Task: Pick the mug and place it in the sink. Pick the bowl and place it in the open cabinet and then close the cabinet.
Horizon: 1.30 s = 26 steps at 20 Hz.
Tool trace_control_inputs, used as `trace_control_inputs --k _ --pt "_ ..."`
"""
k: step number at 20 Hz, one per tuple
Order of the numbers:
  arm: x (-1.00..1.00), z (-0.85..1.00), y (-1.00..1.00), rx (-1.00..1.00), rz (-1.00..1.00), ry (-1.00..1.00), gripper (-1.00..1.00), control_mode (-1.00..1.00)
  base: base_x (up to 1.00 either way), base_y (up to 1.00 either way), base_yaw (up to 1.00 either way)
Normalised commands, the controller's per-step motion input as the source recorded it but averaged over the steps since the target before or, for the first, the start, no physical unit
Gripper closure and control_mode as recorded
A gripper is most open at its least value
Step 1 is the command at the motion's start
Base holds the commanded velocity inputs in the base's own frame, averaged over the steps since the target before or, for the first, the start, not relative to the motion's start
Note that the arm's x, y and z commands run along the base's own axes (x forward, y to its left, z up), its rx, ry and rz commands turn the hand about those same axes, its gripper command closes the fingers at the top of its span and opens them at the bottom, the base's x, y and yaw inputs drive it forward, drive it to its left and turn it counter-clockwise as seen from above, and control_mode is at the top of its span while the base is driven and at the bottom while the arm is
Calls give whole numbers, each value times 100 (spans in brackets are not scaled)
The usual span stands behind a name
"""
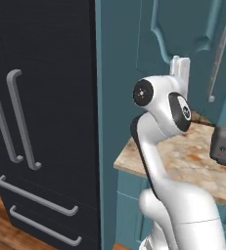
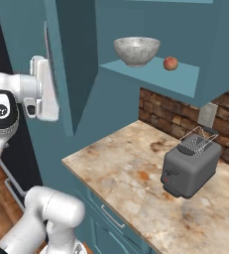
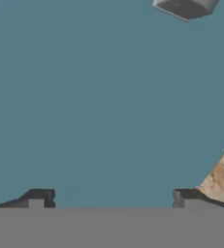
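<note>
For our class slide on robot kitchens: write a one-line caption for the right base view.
Grey bowl sits beside a small red fruit on the open teal cabinet shelf, above a toaster on the counter.

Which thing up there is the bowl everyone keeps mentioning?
Find the open teal cabinet above the stone counter. On its shelf sits the bowl, round, grey and speckled. Its only neighbour, a small red apple to its right, is far smaller.

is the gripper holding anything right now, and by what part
Nothing is held. In the hand view the gripper is open, its fingertips wide apart with only teal surface between them. The bowl already sits on the cabinet shelf.
</note>
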Motion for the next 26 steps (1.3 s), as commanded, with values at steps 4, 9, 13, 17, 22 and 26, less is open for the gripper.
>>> trace_control_inputs --k 4,9,13,17,22,26 --pt "22 0 -90 10 0 -12 -100 -100 0 0 0" --pt "50 0 -74 9 2 -9 -100 -100 0 0 0" --pt "55 0 -68 8 5 -7 -100 -100 0 0 0" --pt "53 0 -62 10 6 -5 -100 -100 0 0 0" --pt "55 -3 -40 5 4 -10 -100 -100 0 0 0" --pt "72 -11 -31 0 1 -16 -100 -100 0 0 0"
